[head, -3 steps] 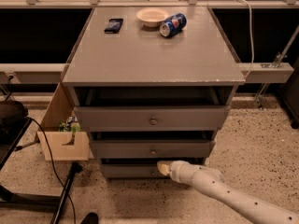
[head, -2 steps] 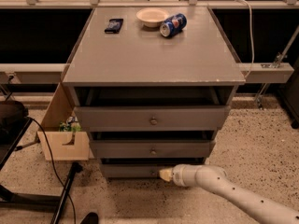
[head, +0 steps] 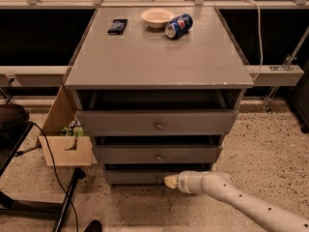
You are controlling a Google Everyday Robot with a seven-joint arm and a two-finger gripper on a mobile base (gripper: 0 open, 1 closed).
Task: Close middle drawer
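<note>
— So, where's the gripper (head: pixel 170 181)?
— Low centre of the frame, at the bottom drawer (head: pixel 131 177) (open or closed, I can't tell).
— And the middle drawer (head: pixel 130 154)?
— Just above, apparently jutting out slightly. Raise the tip, then push squarely beside the knob (head: pixel 158 156).

A grey cabinet (head: pixel 159 57) holds a bowl (head: pixel 157 17) and a tipped can (head: pixel 178 26). Its middle drawer (head: pixel 130 154) stands partly out. A white arm's gripper (head: pixel 170 181) sits low, before the bottom drawer (head: pixel 130 177).
</note>
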